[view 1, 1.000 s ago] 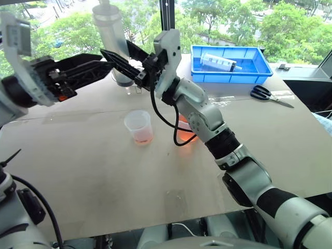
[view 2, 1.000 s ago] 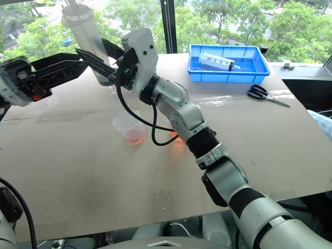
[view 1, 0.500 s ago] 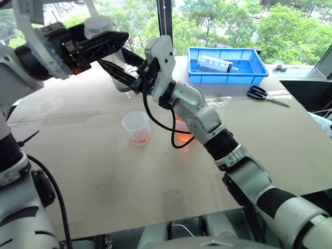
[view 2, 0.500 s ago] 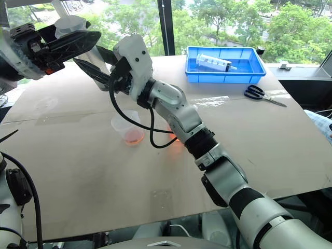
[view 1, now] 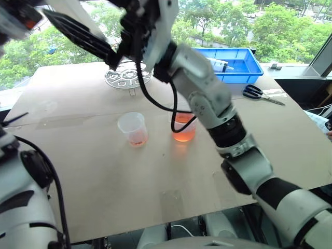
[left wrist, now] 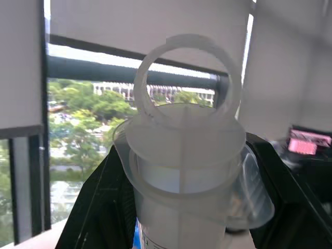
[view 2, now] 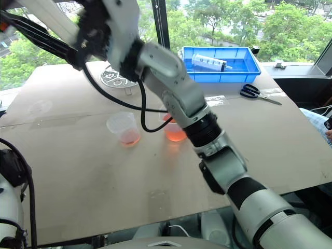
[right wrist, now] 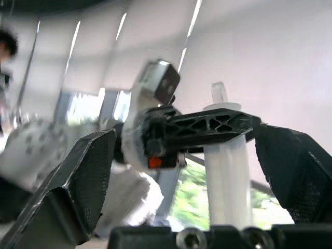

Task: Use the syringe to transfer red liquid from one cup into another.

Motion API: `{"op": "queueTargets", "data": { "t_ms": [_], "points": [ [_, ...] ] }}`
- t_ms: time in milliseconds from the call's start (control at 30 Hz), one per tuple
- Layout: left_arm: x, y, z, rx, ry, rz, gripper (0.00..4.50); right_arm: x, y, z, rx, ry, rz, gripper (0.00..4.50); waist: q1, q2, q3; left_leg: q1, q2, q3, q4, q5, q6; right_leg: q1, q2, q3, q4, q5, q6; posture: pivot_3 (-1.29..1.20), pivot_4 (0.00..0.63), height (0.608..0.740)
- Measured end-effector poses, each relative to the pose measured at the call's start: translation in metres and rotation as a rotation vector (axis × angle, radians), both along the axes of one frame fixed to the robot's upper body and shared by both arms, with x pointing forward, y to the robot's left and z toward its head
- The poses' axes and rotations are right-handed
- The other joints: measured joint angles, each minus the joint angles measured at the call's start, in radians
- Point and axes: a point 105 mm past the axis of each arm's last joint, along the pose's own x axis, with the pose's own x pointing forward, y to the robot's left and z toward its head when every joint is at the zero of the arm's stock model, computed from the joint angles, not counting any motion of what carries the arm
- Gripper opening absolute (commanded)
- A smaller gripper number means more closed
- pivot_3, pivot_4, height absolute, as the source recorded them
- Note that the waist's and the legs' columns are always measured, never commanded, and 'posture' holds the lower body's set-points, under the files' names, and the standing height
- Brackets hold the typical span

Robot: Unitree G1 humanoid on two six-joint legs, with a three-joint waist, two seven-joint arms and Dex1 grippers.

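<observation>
two cups on the desk (view 1: 104,207), both already tinted: the spouted beaker (view 1: 184,128) with a deep band of red liquid (view 1: 184,136), and just beside it the narrower cup (view 1: 132,128) with a thin orange-red layer at its bottom (so, judging by that, at least some transfer done). well above them, raised toward the window, the syringe (left wrist: 181,171): milky barrel and ringed plunger top seen end-on in the left wrist view, pinched between the black fingers (left wrist: 98,207) of the left end effector (left wrist: 181,218). right end effector (right wrist: 187,181) spread wide, fingers either side of the white plunger stem without touching it, gripping nothing. hard to tell whether any liquid is inside the barrel. likely left: laying the syringe down on the desk and letting go. behind, a blue tray (view 1: 254,67) holding a second, clearer syringe (view 2: 208,63), scissors (view 1: 262,93) next to it.
</observation>
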Motion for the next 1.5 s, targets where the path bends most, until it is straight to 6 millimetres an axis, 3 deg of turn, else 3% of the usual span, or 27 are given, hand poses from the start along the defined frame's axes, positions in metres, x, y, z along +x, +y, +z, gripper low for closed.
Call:
{"op": "queueTargets", "data": {
  "t_ms": [33, 100, 167, 200, 233, 300, 400, 433, 500, 567, 633, 733, 1067, 1200, 1367, 1500],
  "points": [
    [-0.003, 0.012, 0.005, -0.032, -0.009, 0.031, 2.00, 0.007, -0.015, -0.008, -0.052, -0.022, -0.056, 4.50, -0.004, 0.000, -0.001, 0.000, -0.010, -0.015, 0.000, 0.000, 0.001, 0.010, -0.004, -0.014, 0.000, -0.001, 0.002, 0.00, 0.000, 0.740],
    [-0.008, 0.032, 0.013, -0.090, -0.021, 0.075, 2.00, 0.028, -0.036, -0.035, -0.145, 0.044, -0.144, 4.50, -0.008, -0.001, -0.003, 0.001, -0.015, -0.027, 0.004, 0.001, 0.000, 0.013, -0.008, -0.024, -0.001, -0.002, 0.002, 0.00, 0.000, 0.740],
    [-0.014, 0.039, 0.016, -0.108, -0.021, 0.074, 2.00, 0.041, -0.052, -0.060, -0.206, 0.107, -0.207, 4.50, 0.005, -0.002, -0.004, -0.001, -0.012, -0.023, 0.004, 0.003, -0.002, 0.012, -0.008, -0.021, -0.005, -0.002, 0.002, 0.00, 0.000, 0.740],
    [-0.013, 0.037, 0.009, -0.098, 0.029, 0.050, 2.00, 0.044, -0.070, -0.074, -0.246, 0.122, -0.245, 4.50, 0.012, -0.001, -0.004, -0.001, -0.011, -0.023, 0.004, 0.004, -0.001, 0.012, -0.010, -0.021, -0.005, -0.002, 0.002, 0.00, 0.000, 0.740],
    [-0.015, 0.041, -0.002, -0.093, 0.100, 0.043, 2.00, 0.049, -0.087, -0.082, -0.272, 0.154, -0.275, 4.50, 0.018, 0.000, -0.005, 0.000, -0.011, -0.020, 0.004, 0.004, -0.001, 0.012, -0.010, -0.019, -0.003, -0.002, 0.002, 0.00, 0.000, 0.740],
    [-0.017, 0.048, -0.030, -0.088, 0.291, 0.032, 2.00, 0.060, -0.113, -0.079, -0.305, 0.211, -0.329, 4.50, 0.013, 0.002, -0.004, 0.000, -0.012, -0.015, 0.003, 0.005, 0.001, 0.010, -0.010, -0.013, 0.001, -0.002, 0.002, 0.00, 0.000, 0.740],
    [-0.024, 0.051, -0.078, -0.100, 0.587, -0.029, 2.00, 0.043, -0.154, -0.053, -0.296, 0.210, -0.329, 4.50, 0.010, 0.002, -0.005, 0.001, -0.009, -0.014, 0.001, 0.005, 0.002, 0.009, -0.008, -0.013, 0.001, -0.003, 0.002, 0.00, 0.000, 0.740],
    [-0.029, 0.050, -0.090, -0.093, 0.662, -0.048, 2.00, 0.030, -0.161, -0.056, -0.325, 0.210, -0.303, 4.50, 0.010, 0.001, -0.007, 0.001, -0.007, -0.014, 0.000, 0.005, 0.002, 0.009, -0.006, -0.014, -0.001, -0.003, 0.002, 0.00, 0.000, 0.740],
    [-0.039, 0.056, -0.120, -0.080, 0.849, -0.029, 2.00, 0.009, -0.178, -0.090, -0.446, 0.277, -0.257, 4.50, 0.011, -0.001, -0.010, 0.001, -0.005, -0.013, 0.000, 0.004, 0.002, 0.009, -0.006, -0.013, -0.001, -0.004, 0.000, 0.00, 0.000, 0.740],
    [-0.041, 0.060, -0.159, -0.058, 1.034, -0.008, 2.00, -0.002, -0.192, -0.128, -0.528, 0.416, -0.223, 4.50, 0.020, 0.007, -0.011, 0.002, -0.006, -0.009, 0.000, 0.002, 0.006, 0.009, -0.009, -0.010, 0.000, -0.004, 0.000, 0.00, 0.000, 0.740],
    [-0.035, 0.057, -0.194, -0.047, 1.156, -0.013, 2.00, -0.015, -0.192, -0.147, -0.556, 0.487, -0.166, 4.50, 0.034, 0.014, -0.010, 0.003, -0.006, -0.006, 0.000, 0.001, 0.008, 0.009, -0.009, -0.008, 0.001, -0.004, 0.000, 0.00, 0.000, 0.740],
    [-0.015, 0.037, -0.231, -0.002, 1.231, -0.089, 2.00, -0.034, -0.184, -0.145, -0.554, 0.468, -0.115, 4.50, 0.059, 0.012, -0.012, 0.005, -0.002, -0.006, 0.002, 0.002, 0.008, 0.011, -0.004, -0.009, 0.000, -0.003, 0.000, 0.00, 0.000, 0.740],
    [0.044, 0.005, -0.289, 0.154, 1.293, -0.085, 1.99, -0.053, -0.157, -0.153, -0.505, 0.486, -0.033, 4.50, 0.096, 0.004, -0.017, 0.002, -0.001, -0.003, 0.004, 0.002, 0.006, 0.010, -0.002, -0.006, -0.001, -0.002, -0.001, 0.00, 0.000, 0.740],
    [0.058, -0.006, -0.296, 0.201, 1.305, -0.087, 1.99, -0.055, -0.155, -0.156, -0.507, 0.497, -0.045, 4.50, 0.095, 0.003, -0.018, -0.001, -0.001, -0.002, 0.004, 0.003, 0.004, 0.007, -0.003, -0.006, -0.001, -0.002, -0.001, 0.00, 0.000, 0.740],
    [0.066, -0.018, -0.308, 0.280, 1.329, -0.087, 4.38, -0.057, -0.154, -0.166, -0.505, 0.539, -0.061, 4.50, 0.086, 0.003, -0.018, 0.001, -0.001, 0.000, 0.004, 0.001, 0.008, 0.007, -0.002, -0.003, 0.000, -0.002, -0.001, 0.00, 0.000, 0.740],
    [0.065, -0.012, -0.306, 0.277, 1.335, -0.050, 4.45, -0.056, -0.157, -0.173, -0.507, 0.570, -0.081, 4.50, 0.083, 0.003, -0.018, 0.001, 0.000, 0.000, 0.004, 0.000, 0.009, 0.007, -0.002, -0.003, 0.000, -0.002, -0.001, 0.00, 0.000, 0.740]
  ]
}}
